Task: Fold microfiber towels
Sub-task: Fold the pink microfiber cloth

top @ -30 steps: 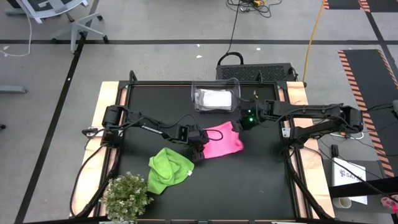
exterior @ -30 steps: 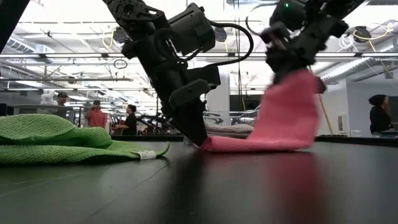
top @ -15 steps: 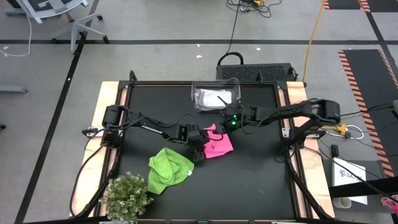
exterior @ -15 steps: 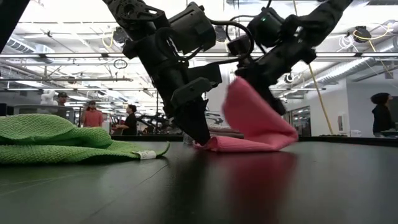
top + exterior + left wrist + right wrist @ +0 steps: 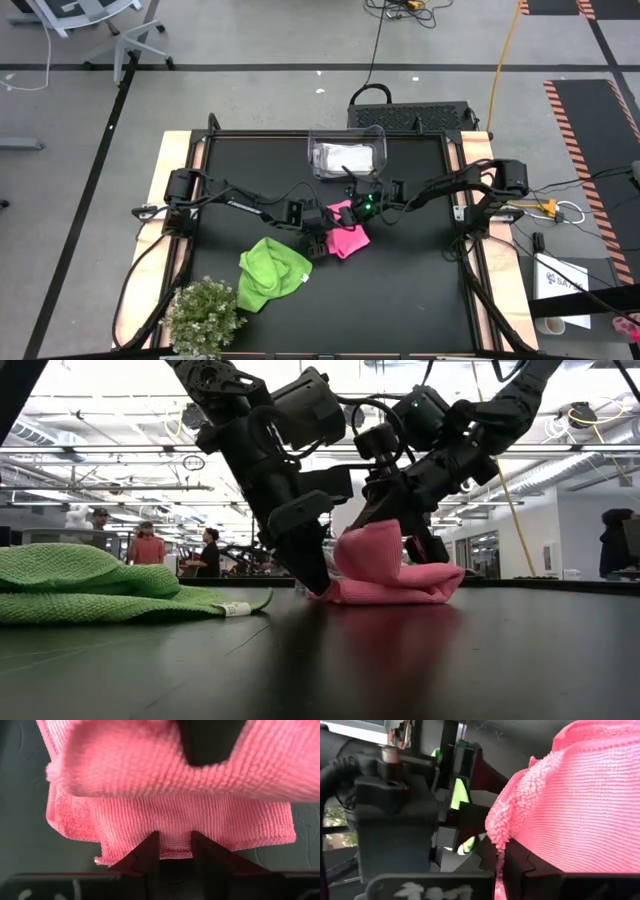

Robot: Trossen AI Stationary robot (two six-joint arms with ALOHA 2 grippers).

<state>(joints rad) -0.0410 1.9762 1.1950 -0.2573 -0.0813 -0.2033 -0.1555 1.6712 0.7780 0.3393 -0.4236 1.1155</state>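
The pink towel (image 5: 347, 236) lies mid-table, folded over on itself. My left gripper (image 5: 318, 241) is down at the towel's left edge and part open. My right gripper (image 5: 388, 530) is shut on the towel's raised flap, just right of and above my left gripper. The lime green towel (image 5: 272, 272) lies crumpled on the table near the front left. White cloth (image 5: 344, 158) lies in the clear bin (image 5: 313, 160) at the far edge. My left gripper rests on the pink towel's hemmed edge (image 5: 175, 851) with its two fingertips apart. It comes slanting down from the table's left. That edge (image 5: 325, 594) lies on the table. My right gripper holds the towel's carried-over flap (image 5: 540, 840), which bulges over its fingers (image 5: 520, 867) and hides the place of contact. It comes slanting down from the table's right. The flap (image 5: 368, 552) arches above the lower layer (image 5: 420, 582), which lies on the table.
A small bushy plant (image 5: 204, 316) stands at the front left corner. The clear bin stands at the far edge, behind the two grippers. Bare black tabletop (image 5: 410, 290) lies to the front right. People stand in the room beyond the table.
My right gripper has gone toward the table's left and down, toward my left gripper, carrying the pink towel's right end up and over. The towel has folded over on itself; its left edge has stayed on the table.
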